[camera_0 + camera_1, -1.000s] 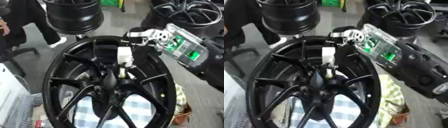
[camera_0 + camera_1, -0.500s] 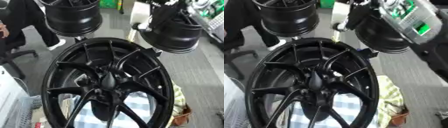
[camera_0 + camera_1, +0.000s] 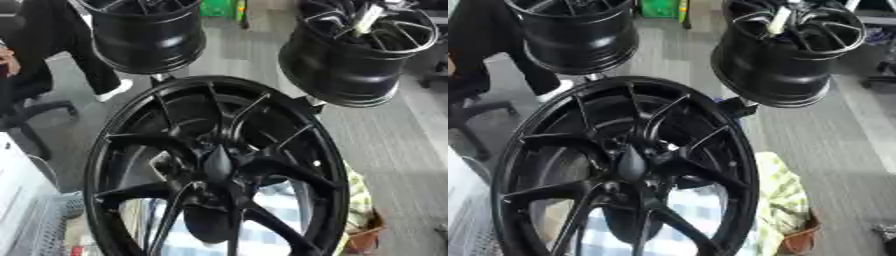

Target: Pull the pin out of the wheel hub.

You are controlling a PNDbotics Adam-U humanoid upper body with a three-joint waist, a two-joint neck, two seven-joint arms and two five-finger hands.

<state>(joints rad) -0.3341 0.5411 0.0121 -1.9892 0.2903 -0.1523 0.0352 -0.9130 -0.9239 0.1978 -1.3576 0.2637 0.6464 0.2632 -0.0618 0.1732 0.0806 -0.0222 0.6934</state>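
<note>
Black front wheel [image 3: 131, 150]: fills the lower middle of both views, spokes running to a dark hub [image 3: 217, 165]; lower rim cut off by the bottom edge.
Hub state: no pale piece seen standing in the centre bore.
Pale bar [image 3: 780, 20]: slanted, top right, against the open face of the right rear rim [image 3: 350, 65], well apart from the hub; cannot tell whether held or resting, nor whether the pin itself.
Robot hand: neither one visible in either view, so spread or pinching cannot be told.
Left rear rim [image 3: 149, 40]: black, top left, just beyond the front wheel's upper edge.
Gap between rear rims: strip of grey floor [image 3: 236, 55] running up to a green box [image 3: 217, 7].
Right side: broad open grey floor beside the wheel.
Under the wheel: blue-and-white checked cloth [image 3: 267, 232] showing between spokes; yellow-green cloth [image 3: 785, 200] just beside the right rim; brown container [image 3: 363, 235] near the lower right corner.
Left edge: office chair [image 3: 35, 112] and white mesh basket [image 3: 39, 225], close to the wheel.
</note>
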